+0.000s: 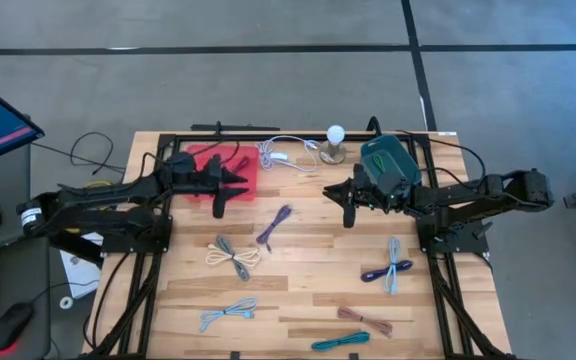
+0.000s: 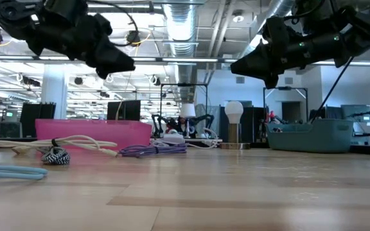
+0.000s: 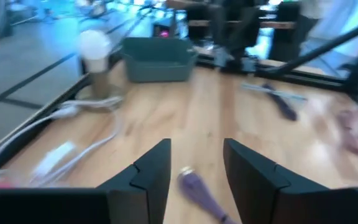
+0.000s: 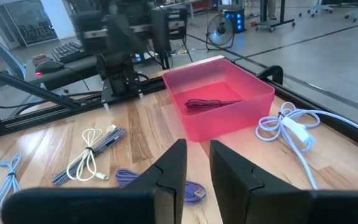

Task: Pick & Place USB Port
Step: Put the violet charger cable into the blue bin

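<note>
Where cables lie, bulb stands.

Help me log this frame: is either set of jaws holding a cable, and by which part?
Nothing is held. The left gripper hangs open above the purple cable; the right gripper has a bare gap between its jaws.

Purple cable blurred, partly cut off
</note>
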Robot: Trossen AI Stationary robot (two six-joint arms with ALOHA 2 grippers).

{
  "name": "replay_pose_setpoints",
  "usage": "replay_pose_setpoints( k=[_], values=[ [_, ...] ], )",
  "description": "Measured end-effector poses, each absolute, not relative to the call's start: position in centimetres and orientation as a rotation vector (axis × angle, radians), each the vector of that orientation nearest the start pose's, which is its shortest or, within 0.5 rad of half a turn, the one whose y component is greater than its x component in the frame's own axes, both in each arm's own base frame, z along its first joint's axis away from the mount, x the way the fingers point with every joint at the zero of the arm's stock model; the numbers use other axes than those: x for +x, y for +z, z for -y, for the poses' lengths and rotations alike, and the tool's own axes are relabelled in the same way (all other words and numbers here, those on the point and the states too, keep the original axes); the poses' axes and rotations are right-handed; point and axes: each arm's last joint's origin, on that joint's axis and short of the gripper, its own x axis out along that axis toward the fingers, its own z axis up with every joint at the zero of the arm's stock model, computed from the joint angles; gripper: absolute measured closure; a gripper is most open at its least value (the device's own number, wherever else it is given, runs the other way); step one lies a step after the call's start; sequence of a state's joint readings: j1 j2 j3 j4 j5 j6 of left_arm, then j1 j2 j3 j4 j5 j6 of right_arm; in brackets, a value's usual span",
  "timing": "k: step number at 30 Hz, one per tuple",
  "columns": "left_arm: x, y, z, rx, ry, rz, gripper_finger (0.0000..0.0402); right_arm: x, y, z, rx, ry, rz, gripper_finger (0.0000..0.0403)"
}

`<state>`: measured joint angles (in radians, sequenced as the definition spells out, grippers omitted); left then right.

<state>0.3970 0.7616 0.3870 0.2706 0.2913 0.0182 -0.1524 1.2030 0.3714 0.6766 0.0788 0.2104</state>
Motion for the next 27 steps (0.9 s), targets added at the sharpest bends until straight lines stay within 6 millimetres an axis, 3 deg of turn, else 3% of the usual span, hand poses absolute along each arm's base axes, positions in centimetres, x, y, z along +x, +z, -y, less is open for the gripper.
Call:
replay_pose_setpoints(
  k=[6,13,27],
  values=[
    [17.3,24.1,-3.5,-0.020,0.080,-0.107,0.0286,22.7,19.4,3.7,0.215,-0.246,-0.133,0.0340],
    [18.1,25.1,-0.5,0.077,0.054,0.018,0.0310,22.7,19.4,3.7,0.215,-0.246,-0.133,0.0340],
    [18.0,26.0,0.7,0.096,-0.056,0.111,0.0316,22.7,19.4,3.7,0.215,-0.245,-0.134,0.0340]
  ],
)
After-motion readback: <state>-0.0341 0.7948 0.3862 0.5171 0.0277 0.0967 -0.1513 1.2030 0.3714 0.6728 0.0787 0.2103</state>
